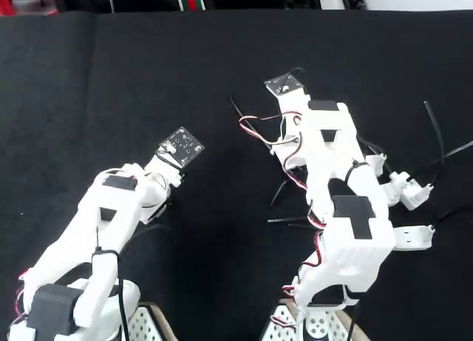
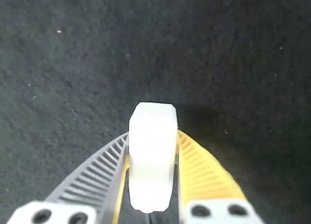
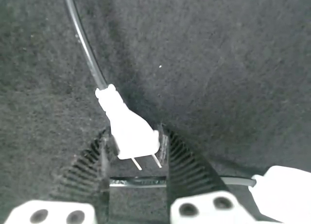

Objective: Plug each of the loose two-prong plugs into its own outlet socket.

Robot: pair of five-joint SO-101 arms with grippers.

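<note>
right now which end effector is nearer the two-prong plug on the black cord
Right. The right end effector has its fingers on both sides of the two-prong plug, gripping it. The left end effector sits apart, closed on a separate white block.

Desk: upper left and centre lie open; black cables and white connectors crowd the right edge.
</note>
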